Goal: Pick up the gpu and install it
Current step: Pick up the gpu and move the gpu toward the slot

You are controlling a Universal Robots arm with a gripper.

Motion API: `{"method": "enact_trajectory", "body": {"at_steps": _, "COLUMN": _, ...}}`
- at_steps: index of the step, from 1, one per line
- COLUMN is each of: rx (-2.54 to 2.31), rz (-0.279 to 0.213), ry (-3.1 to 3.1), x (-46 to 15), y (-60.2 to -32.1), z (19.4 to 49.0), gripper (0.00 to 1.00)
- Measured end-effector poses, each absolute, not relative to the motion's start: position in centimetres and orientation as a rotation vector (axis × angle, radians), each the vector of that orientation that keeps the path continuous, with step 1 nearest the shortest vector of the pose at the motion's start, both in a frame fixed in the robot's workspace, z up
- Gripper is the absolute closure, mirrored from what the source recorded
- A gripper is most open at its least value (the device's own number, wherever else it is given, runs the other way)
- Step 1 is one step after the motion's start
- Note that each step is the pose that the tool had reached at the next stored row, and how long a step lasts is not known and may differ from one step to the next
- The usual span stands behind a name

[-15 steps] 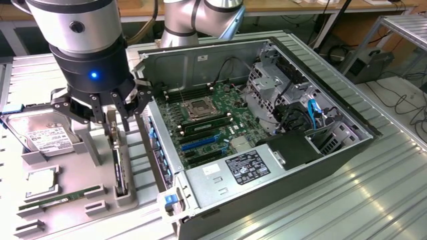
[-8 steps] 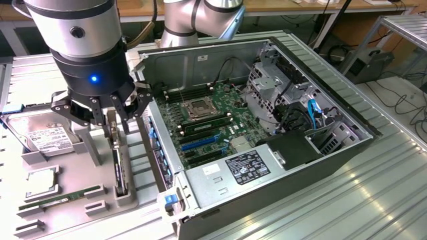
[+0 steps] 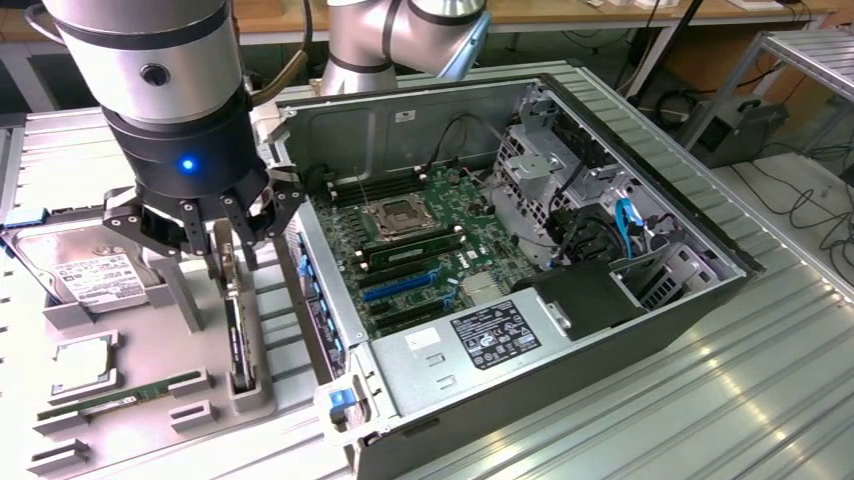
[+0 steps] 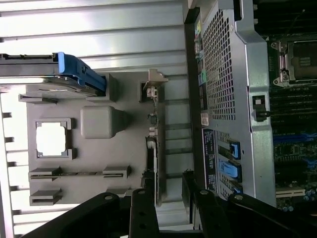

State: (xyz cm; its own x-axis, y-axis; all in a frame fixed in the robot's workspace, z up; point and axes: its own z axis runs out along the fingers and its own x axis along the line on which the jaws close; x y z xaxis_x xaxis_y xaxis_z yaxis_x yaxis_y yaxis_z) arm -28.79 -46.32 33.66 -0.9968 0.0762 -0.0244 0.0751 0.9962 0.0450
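Note:
The gpu [image 3: 240,340] stands on edge in a slot of the grey holder tray [image 3: 147,430], a thin dark card with its silver bracket end toward the far side. In the wrist view the gpu [image 4: 154,148] shows edge-on as a narrow strip. My gripper [image 3: 230,245] hangs just above the card's far half, open, its fingers [image 4: 143,203] on either side of the card's line; I cannot tell whether they touch it. The open computer case [image 3: 534,250] lies to the exterior view's right, with the green motherboard [image 3: 414,250] and its blue slots [image 3: 400,285] exposed.
The tray also holds a silver hard drive [image 3: 87,270], a square processor [image 3: 83,365] and a green memory stick [image 3: 120,397]. The case's rear wall [image 4: 233,99] stands close beside the tray. Ribbed metal table [image 3: 667,400] surrounds everything.

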Motion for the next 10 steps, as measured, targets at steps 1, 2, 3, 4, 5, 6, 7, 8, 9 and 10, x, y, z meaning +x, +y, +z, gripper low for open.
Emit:
{"method": "enact_trajectory", "body": {"at_steps": 1, "rx": 0.118, "rz": 0.069, "ry": 3.112, "x": -28.80, "y": -46.32, "z": 33.59, "gripper": 0.64}}
{"method": "enact_trajectory", "body": {"at_steps": 2, "rx": 0.118, "rz": 0.069, "ry": 3.112, "x": -28.80, "y": -46.32, "z": 33.53, "gripper": 0.64}}
{"method": "enact_trajectory", "body": {"at_steps": 3, "rx": 0.118, "rz": 0.069, "ry": 3.112, "x": -28.81, "y": -46.32, "z": 33.48, "gripper": 0.64}}
{"method": "enact_trajectory", "body": {"at_steps": 4, "rx": 0.118, "rz": 0.069, "ry": 3.112, "x": -28.82, "y": -46.32, "z": 33.40, "gripper": 0.64}}
{"method": "enact_trajectory", "body": {"at_steps": 5, "rx": 0.118, "rz": 0.068, "ry": 3.113, "x": -28.83, "y": -46.32, "z": 33.34, "gripper": 0.64}}
{"method": "enact_trajectory", "body": {"at_steps": 6, "rx": 0.118, "rz": 0.068, "ry": 3.113, "x": -28.83, "y": -46.32, "z": 33.28, "gripper": 0.64}}
{"method": "enact_trajectory", "body": {"at_steps": 7, "rx": 0.118, "rz": 0.068, "ry": 3.113, "x": -28.83, "y": -46.32, "z": 33.21, "gripper": 0.64}}
{"method": "enact_trajectory", "body": {"at_steps": 8, "rx": 0.118, "rz": 0.069, "ry": 3.112, "x": -28.83, "y": -46.32, "z": 33.14, "gripper": 0.64}}
{"method": "enact_trajectory", "body": {"at_steps": 9, "rx": 0.118, "rz": 0.069, "ry": 3.112, "x": -28.83, "y": -46.32, "z": 33.06, "gripper": 0.64}}
{"method": "enact_trajectory", "body": {"at_steps": 10, "rx": 0.118, "rz": 0.069, "ry": 3.113, "x": -28.84, "y": -46.31, "z": 32.99, "gripper": 0.64}}
